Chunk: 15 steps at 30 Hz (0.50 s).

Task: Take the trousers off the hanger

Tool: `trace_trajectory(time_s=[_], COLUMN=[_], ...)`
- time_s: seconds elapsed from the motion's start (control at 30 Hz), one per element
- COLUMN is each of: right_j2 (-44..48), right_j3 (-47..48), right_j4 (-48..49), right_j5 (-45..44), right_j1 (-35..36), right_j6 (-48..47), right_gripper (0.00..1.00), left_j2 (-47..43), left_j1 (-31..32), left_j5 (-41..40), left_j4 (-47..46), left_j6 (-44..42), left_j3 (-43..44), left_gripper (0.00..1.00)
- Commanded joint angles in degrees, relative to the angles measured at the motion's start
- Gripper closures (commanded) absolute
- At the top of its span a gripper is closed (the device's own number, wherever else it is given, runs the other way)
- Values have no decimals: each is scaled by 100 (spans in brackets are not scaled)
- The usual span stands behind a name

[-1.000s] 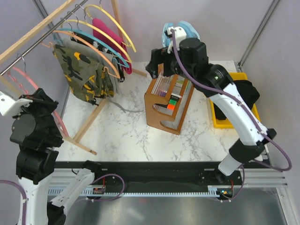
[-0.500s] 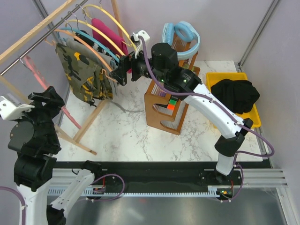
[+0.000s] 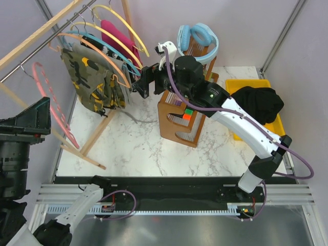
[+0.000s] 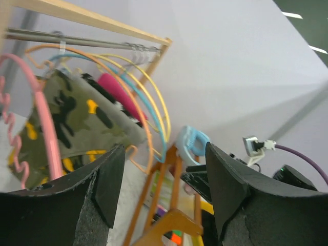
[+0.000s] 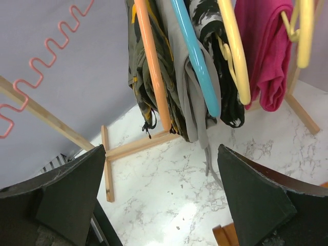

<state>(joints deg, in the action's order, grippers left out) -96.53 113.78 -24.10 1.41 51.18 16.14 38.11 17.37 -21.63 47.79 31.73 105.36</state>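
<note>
The right gripper (image 5: 160, 154) is spread wide with nothing between its fingers (image 5: 61, 189), and it is raised level with the low ends of the hangers on the rail (image 3: 36, 51). Just ahead of it, in the right wrist view, an orange hanger (image 5: 151, 61) carries the camouflage trousers (image 5: 141, 66), olive with orange-yellow and dark patches, which hang from the rail at the table's far left corner. Beside them a grey garment (image 5: 184, 77) hangs at a blue hanger (image 5: 197, 61), and further along a magenta garment (image 5: 264, 51) hangs among the yellow hangers (image 5: 233, 56). The black trousers (image 3: 259, 102) lie bunched in a yellow bin (image 3: 241, 134) at the right edge of the marble table (image 3: 138, 148). A wooden rack (image 3: 174, 120) stands mid-table with light blue headphones (image 3: 197, 38) behind it. The left gripper (image 4: 164, 154) is likewise parted and empty, raised at the left, with a pink wavy hanger (image 4: 43, 138) just beside its left finger.
</note>
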Motion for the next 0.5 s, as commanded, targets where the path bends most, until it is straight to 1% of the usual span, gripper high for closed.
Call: trace_trajectory(time_s=[0.0, 0.17, 0.23, 0.33, 0.37, 0.47], right_j2=[590, 1083, 1373, 1786, 1944, 2173], right_j3=[-354, -900, -1216, -1682, -1849, -2034], right_j4=[230, 230, 248, 318, 309, 309], right_j5=[-386, -589, -598, -659, -686, -782], right_j1=[6, 15, 6, 15, 15, 6], right_j6=[100, 258, 337, 460, 460, 495], right_gripper=[2, 2, 2, 2, 2, 2], left_j2=[723, 1855, 2059, 2315, 2341, 2420], left_j1=[-5, -5, -5, -5, -5, -14], left_j5=[1457, 1776, 1732, 1224, 979, 609], left_j4=[345, 468, 486, 381, 293, -182], left_j6=[493, 711, 905, 1020, 950, 818], left_j3=[685, 1276, 1408, 1277, 1102, 654], left_gripper=[31, 30, 32, 32, 32, 33])
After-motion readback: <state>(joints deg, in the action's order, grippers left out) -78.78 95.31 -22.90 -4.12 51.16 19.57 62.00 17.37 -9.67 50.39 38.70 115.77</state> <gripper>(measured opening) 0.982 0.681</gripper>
